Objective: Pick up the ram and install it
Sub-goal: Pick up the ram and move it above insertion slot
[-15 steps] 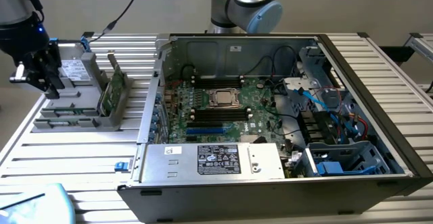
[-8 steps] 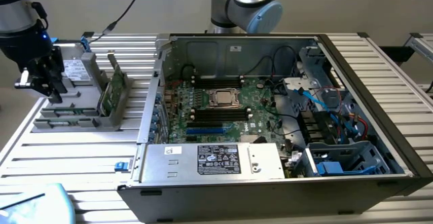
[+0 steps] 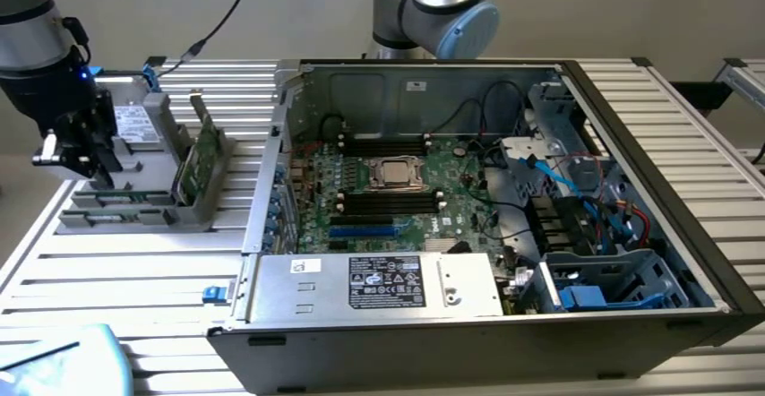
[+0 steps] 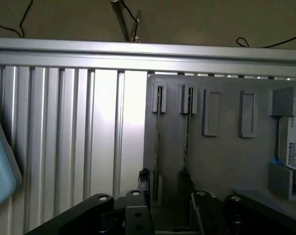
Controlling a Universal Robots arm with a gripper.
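Two ram sticks stand on edge in the slots of a grey rack point(image 4: 226, 161), and the wrist view sees them from above as thin lines. One ram stick point(image 4: 158, 142) runs into the gap between my fingers. The other ram stick point(image 4: 187, 139) lines up with one fingertip point(image 4: 185, 180). My gripper point(image 4: 164, 183) is open and holds nothing. In the exterior view the gripper point(image 3: 96, 174) hangs over the rack point(image 3: 132, 210) at the exterior view's left, a little above it. The motherboard point(image 3: 382, 190) lies inside the open computer case point(image 3: 669, 226).
A silver hard drive point(image 3: 135, 127) sits at the rack's far end, its label reading Toshiba point(image 4: 294, 149). A green board point(image 3: 201, 150) stands upright on the rack's case side. The power supply point(image 3: 376, 284) fills the case front. A second arm's base point(image 3: 436, 11) rises behind the case.
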